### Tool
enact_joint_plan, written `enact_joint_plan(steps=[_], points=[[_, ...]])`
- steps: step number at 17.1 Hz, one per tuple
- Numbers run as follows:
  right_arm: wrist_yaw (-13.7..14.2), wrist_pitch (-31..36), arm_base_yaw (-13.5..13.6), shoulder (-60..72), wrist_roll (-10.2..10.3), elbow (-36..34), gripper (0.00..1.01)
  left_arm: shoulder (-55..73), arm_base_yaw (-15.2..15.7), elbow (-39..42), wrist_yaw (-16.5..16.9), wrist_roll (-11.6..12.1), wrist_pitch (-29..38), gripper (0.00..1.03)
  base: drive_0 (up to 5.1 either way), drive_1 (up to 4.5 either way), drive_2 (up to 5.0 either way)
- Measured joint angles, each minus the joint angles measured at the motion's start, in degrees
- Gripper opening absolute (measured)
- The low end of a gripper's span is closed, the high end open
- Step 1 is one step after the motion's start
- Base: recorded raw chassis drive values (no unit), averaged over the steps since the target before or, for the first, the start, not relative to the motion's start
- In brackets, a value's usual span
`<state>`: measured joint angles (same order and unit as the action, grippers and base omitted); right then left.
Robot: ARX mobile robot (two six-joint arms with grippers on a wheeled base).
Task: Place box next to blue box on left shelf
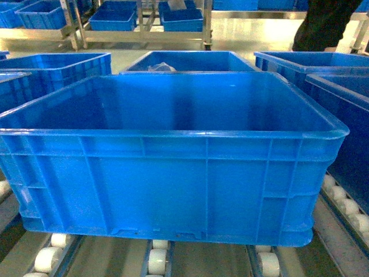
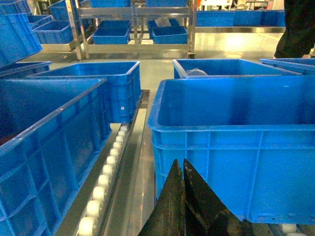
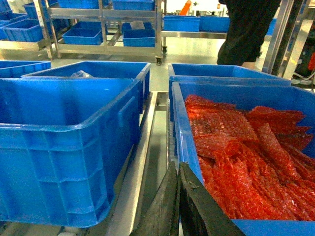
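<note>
Squarely, the box (image 1: 173, 173) is sitting on the left shelf (image 1: 157, 261) rollers. Both the left gripper (image 2: 183, 169) and right gripper (image 3: 177, 172) are showing jaws pressed together, gripping nothing.

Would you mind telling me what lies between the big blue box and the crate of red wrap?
Only a bare metal rail separates the box from the crate, shown in the right wrist view.
</note>
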<state>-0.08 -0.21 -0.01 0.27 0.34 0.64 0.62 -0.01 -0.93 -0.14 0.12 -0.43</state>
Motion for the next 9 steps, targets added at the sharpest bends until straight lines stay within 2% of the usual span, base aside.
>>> enact_joint_plan(steps=[7,8,9], points=[[0.04,-0.09,0.00,0.00,0.00,0.00,0.02,0.00,0.00,0.00,0.11,0.02,0.15,0.01,0.0,0.00,0.0],[0.04,-0.07,0.00,0.00,-0.07,0.00,0.10,0.00,0.00,0.00,0.09,-0.07,0.13,0.06,0.0,0.00,0.0],[0.04,-0.07,0.00,0.00,-0.07,0.00,0.23,0.00,0.00,0.00,0.11,-0.09,0.13,0.19,0.0,0.00,0.0]])
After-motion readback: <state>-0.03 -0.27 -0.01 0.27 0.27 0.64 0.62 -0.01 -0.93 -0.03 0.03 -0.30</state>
